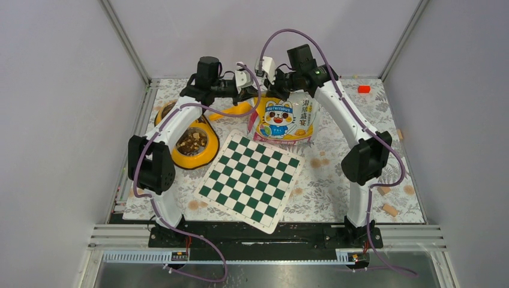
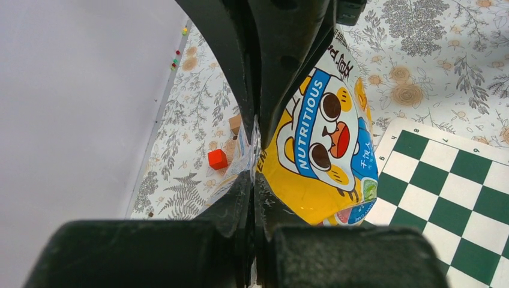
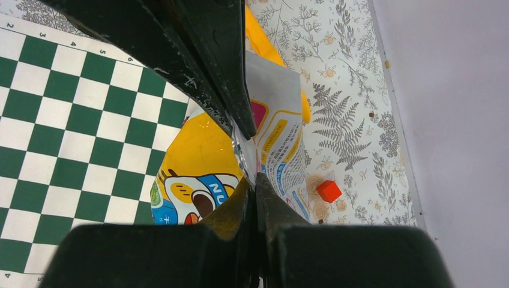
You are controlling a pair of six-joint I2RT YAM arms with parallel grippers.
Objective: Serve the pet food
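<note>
Here we are over the floral tabletop (image 1: 336, 180), and the biggest thing on it is the green-and-white chessboard (image 1: 250, 180), lying at an angle in the middle towards the near edge. Just behind it, at the middle of the far edge, stands the yellow pet-food bag (image 1: 282, 123) with its cartoon face turned to us. Over by the left edge sits the yellow bowl (image 1: 207, 157), partly under the left arm.

Now the action: both arms reach to the top of that bag. The left tool (image 2: 255, 156) is clenched on the bag's upper edge, and the wrist view shows the film pinched flat between the fingers. The right tool (image 3: 249, 153) is likewise clamped on the top edge from the other side, jaws tight on the foil.

The pet food (image 1: 191, 143) shows as a brown heap in the bowl; whatever is in the bag is hidden from us.

We judge this to be the opening or tipping of the bag. To do it well, we want both pinches firm, the pull even on both sides, and the mouth aimed left at the bowl, not over the chessboard. A slipping film would drop the bag. The small red cube (image 2: 217, 159) beside the bag stays out of it
</note>
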